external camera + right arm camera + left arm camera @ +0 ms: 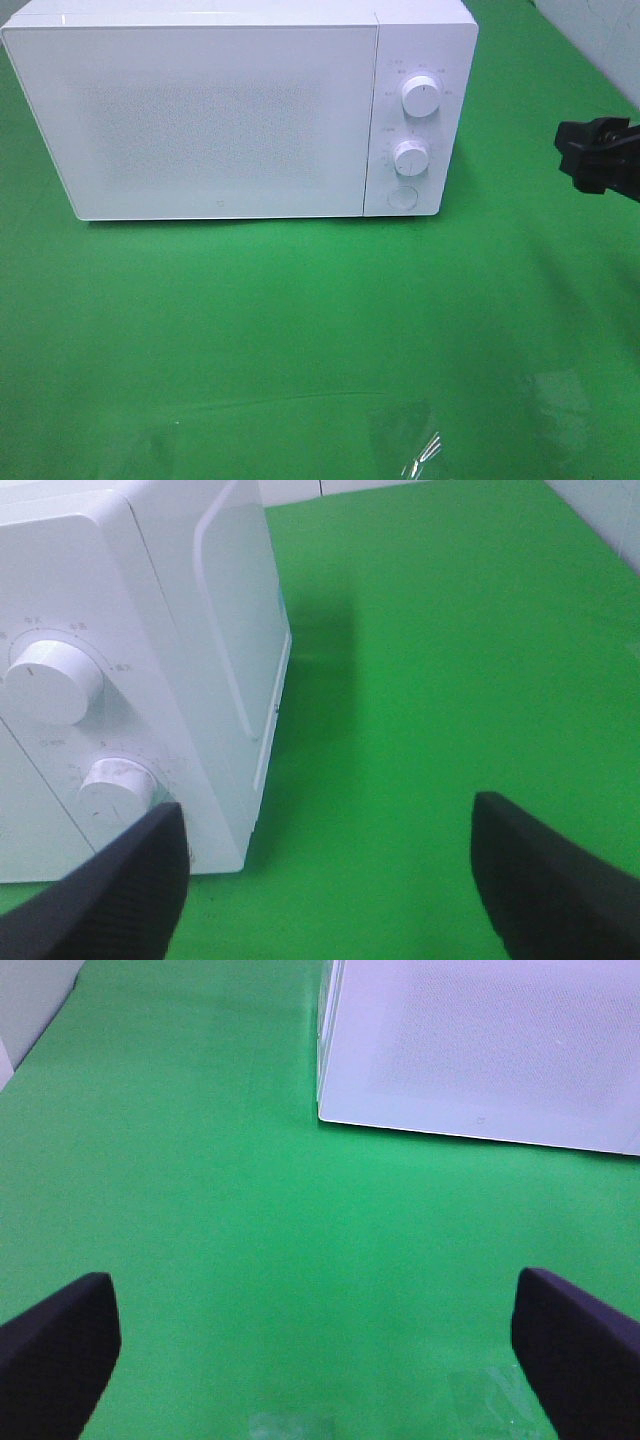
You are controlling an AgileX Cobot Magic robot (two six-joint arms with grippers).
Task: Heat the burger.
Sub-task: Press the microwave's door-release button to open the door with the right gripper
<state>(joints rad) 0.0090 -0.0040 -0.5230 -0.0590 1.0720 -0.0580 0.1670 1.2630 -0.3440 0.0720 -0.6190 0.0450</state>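
Observation:
The burger is out of view in all three views. A white microwave (215, 120) stands at the back of the green table with its door shut. My right gripper (578, 158) hovers to the right of the microwave, level with its control panel; in the right wrist view the gripper (320, 880) is open with nothing between its fingers (100, 900), and the two dials (55, 680) lie just beside it. My left gripper (320, 1360) is open and empty over bare green cloth in front of the microwave's left corner (325, 1115). It does not show in the high view.
The microwave's panel carries an upper dial (421, 97), a lower dial (411, 158) and a round button (403, 196). Green cloth (300, 330) covers the table. A shiny transparent patch (420, 455) lies near the front edge. A pale wall (600, 30) stands at the back right.

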